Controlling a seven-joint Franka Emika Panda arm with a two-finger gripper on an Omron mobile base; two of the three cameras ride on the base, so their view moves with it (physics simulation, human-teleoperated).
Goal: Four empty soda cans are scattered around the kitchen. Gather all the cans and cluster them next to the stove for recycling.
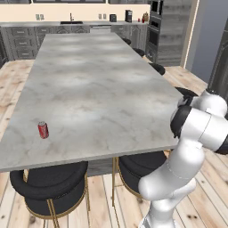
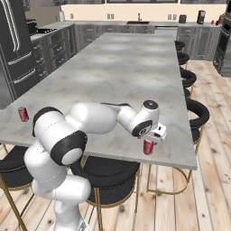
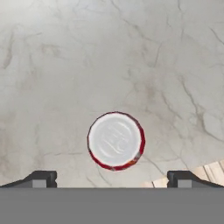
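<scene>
A red soda can (image 3: pixel 116 141) stands upright near the island counter's front right corner, its silver top seen from straight above in the hand view. My gripper (image 3: pixel 113 179) hangs open just over it, with one fingertip on each side and clear of the can. From the right base view the hand (image 2: pixel 152 139) sits directly over that can (image 2: pixel 148 147). A second can (image 1: pixel 43 130) stands near the front left edge of the counter (image 2: pixel 23 114). A dark flat patch on the far left counter (image 2: pixel 41 30) looks like the stove.
The long grey marble island (image 1: pixel 98 89) runs away from me. Black round stools (image 1: pixel 49 187) stand under its front edge and along its right side (image 2: pixel 198 113). A dark fridge (image 2: pixel 13 49) is at the left, wall ovens (image 1: pixel 156 26) at the back right.
</scene>
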